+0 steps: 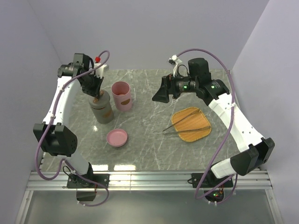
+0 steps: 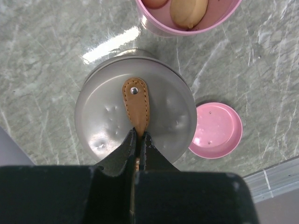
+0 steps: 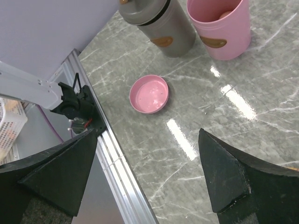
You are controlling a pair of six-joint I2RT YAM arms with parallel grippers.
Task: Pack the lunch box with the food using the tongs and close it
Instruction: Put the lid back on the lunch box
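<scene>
My left gripper [image 2: 139, 135] is shut on the brown leather tab [image 2: 136, 105] on top of the grey round container's lid [image 2: 173, 116], which stands at the left [image 1: 103, 109]. Beside it an open pink lunch box tub [image 1: 122, 95] holds food: a pale cream piece [image 2: 187, 11] and a pinkish one [image 2: 154, 2]. Its pink lid [image 1: 117, 137] lies flat on the table in front. The silver tongs [image 1: 187, 126] lie across the orange tray [image 1: 198, 135] at the right. My right gripper [image 1: 159, 95] hangs open and empty above the table's middle, left of the tray.
The marble table [image 3: 224, 121] ends in a metal rail [image 3: 117, 163] at the near edge. In the right wrist view the grey container [image 3: 168, 28], pink tub [image 3: 219, 28] and pink lid [image 3: 149, 94] lie ahead of the open right gripper [image 3: 148, 133]. Purple walls enclose the back and sides.
</scene>
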